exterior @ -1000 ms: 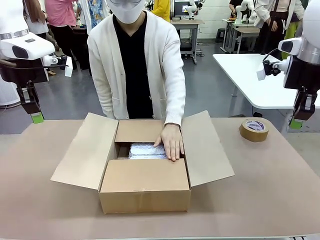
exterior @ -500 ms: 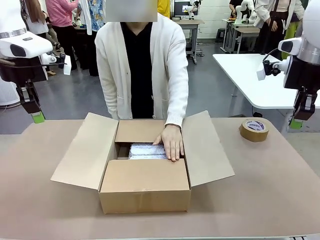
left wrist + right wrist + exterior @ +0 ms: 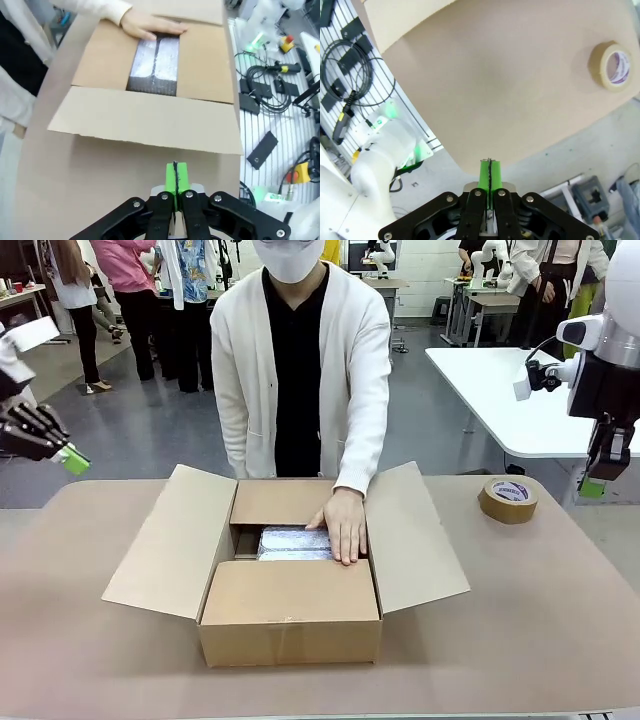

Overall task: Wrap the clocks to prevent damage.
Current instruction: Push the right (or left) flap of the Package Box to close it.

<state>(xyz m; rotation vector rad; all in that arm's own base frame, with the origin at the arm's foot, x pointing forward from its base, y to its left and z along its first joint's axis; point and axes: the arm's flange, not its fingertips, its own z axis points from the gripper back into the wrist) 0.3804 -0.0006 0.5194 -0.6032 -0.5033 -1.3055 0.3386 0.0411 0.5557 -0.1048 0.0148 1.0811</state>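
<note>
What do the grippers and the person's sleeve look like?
Left gripper and right gripper: black linkage fingers, bright green pads. Right arm: white shell, black wrist section, thin black cable. The person's sleeve: long, cream-white cardigan.

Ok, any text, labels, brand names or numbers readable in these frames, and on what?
Nothing can be read as words in any view.
tape roll: bluish print on the label at its core, too small and blurred to read.
cardboard box: plain brown flaps and front, no print visible.
wrapped clocks: silvery crinkled wrap, no label showing.
</note>
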